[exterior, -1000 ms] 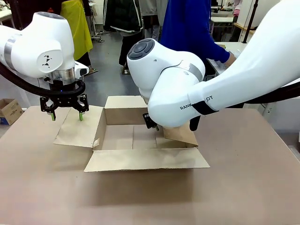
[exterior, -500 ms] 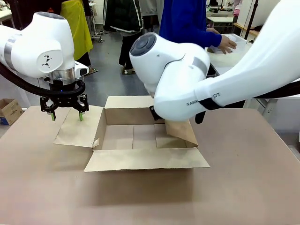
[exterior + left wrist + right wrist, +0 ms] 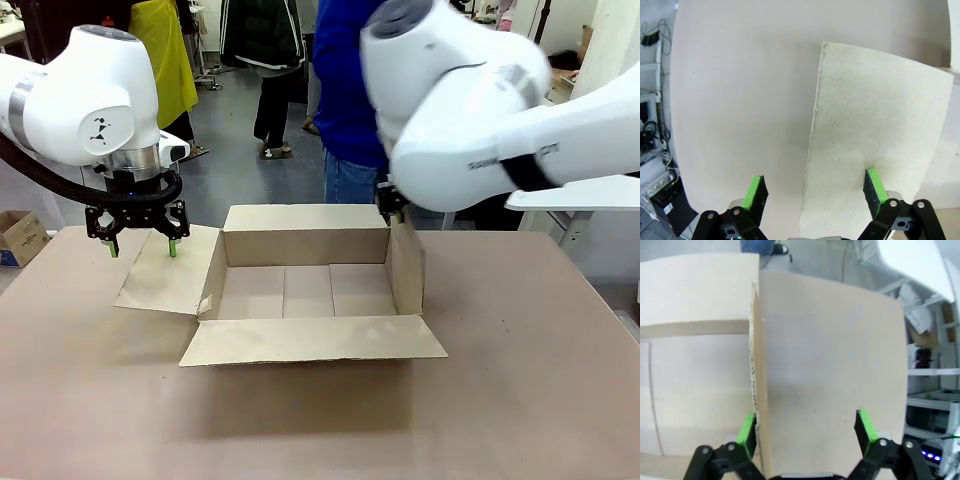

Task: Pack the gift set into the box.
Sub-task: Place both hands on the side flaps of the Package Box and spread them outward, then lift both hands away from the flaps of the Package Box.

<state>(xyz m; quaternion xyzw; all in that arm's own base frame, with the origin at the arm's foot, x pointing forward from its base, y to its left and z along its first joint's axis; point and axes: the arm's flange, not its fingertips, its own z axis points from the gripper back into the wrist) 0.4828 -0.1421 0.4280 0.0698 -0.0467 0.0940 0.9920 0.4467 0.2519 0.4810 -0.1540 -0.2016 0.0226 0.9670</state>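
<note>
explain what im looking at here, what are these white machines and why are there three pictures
The white machines are two robot arms, a left arm and a right arm, at a brown table. The front picture comes from a fixed camera between them, looking across the table at a person in blue on the far side. The other two come from a camera on each arm's wrist, looking along its green-tipped fingers. On the table sits an open cardboard box. The left hand is open above the box's left flap, which is folded outward. The right hand is open at the top edge of the right flap, which stands upright. Neither hand holds anything.
</note>
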